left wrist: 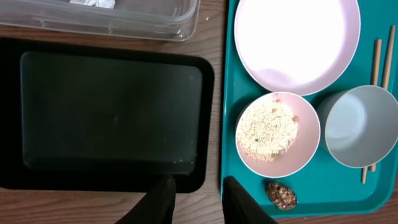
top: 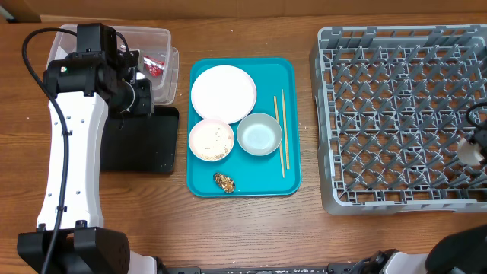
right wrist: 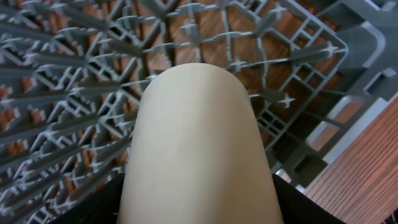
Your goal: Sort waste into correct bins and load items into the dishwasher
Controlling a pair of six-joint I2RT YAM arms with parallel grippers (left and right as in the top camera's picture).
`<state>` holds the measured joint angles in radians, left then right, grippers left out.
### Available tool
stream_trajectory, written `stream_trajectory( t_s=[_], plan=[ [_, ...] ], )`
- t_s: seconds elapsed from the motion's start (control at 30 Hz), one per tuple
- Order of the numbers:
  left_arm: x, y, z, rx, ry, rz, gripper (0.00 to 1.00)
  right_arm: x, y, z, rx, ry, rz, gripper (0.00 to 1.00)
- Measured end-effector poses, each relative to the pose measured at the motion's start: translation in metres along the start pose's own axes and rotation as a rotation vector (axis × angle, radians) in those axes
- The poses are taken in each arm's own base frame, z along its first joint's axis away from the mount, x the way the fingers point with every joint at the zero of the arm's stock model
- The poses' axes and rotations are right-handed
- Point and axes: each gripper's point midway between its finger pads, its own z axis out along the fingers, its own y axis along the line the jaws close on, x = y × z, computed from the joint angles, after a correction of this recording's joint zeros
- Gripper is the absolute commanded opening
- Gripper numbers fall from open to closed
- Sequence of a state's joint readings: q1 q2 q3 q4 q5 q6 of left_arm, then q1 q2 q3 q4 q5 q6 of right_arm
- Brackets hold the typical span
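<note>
Looking at the left gripper [left wrist: 199, 182]: fingers set narrow, nothing between them, hanging over the far rim of the black tray [left wrist: 112, 112], just off the left edge of the teal tray [left wrist: 230, 74]. The rice bowl [left wrist: 277, 134] sits on the teal tray's front-left part, so it lies to the gripper's right and slightly behind, close by. Round, so no long axis to line up; the rim facing the teal tray's left edge looks like the grab point, my guess. The right gripper [right wrist: 194, 208] is clamped on the cup [right wrist: 196, 137] above the rack [top: 396, 114], well off the teal tray's right side. Left arm is clearly nearer the bowl, and the black tray is on its side too.
</note>
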<state>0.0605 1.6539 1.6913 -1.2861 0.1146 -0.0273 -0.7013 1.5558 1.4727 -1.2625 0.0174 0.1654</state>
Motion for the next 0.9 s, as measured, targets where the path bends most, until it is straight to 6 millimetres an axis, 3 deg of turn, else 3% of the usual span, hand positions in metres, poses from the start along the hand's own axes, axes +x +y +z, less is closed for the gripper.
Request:
stream_trajectory(
  t_s=[0.33, 0.6, 0.67, 0.77, 0.9],
  plan=[
    [-0.001, 0.000, 0.000, 0.001, -0.003, 0.000, 0.29, -0.022, -0.030, 0.007, 0.031, -0.050, 0.113, 0.15],
    [-0.001, 0.000, 0.000, 0.001, -0.002, 0.000, 0.29, -0.025, -0.032, 0.025, 0.040, -0.017, 0.132, 0.17],
    [-0.001, 0.000, 0.000, 0.001, -0.002, 0.000, 0.29, -0.023, -0.033, 0.037, 0.048, 0.018, 0.133, 0.24],
    [-0.001, 0.000, 0.000, 0.002, -0.002, 0.000, 0.29, -0.021, -0.034, 0.052, 0.056, 0.057, 0.136, 0.25],
    [-0.001, 0.000, 0.000, 0.002, -0.003, 0.000, 0.30, -0.020, -0.034, 0.065, 0.063, 0.085, 0.136, 0.51]
  ],
)
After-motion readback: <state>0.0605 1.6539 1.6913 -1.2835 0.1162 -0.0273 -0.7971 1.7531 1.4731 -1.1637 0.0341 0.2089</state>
